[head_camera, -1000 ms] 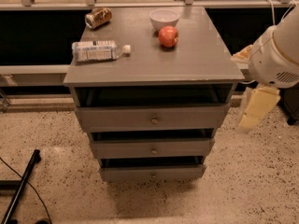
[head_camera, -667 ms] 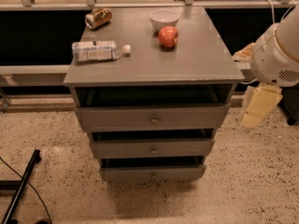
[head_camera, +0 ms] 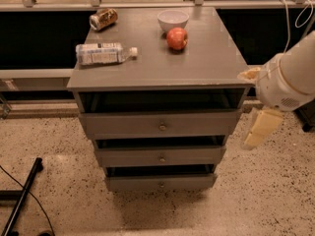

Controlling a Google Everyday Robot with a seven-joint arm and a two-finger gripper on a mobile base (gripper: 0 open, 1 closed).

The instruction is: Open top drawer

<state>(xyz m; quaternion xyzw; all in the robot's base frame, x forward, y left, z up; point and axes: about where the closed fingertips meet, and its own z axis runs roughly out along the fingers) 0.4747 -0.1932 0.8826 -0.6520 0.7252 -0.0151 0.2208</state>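
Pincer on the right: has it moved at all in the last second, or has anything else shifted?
The pincer has dipped slightly lower beside the right side of the cabinet, a touch nearer it, taking hold of nothing. The top drawer, bottle, can, bowl and apple stayed where they were.

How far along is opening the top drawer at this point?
Done: nothing clear; the top drawer shows a dark gap above its front, but whether it has slid out is hard to tell. In hand: the pincer hangs right of the cabinet, apart from the knob. Left: reach the knob, grip it, pull.
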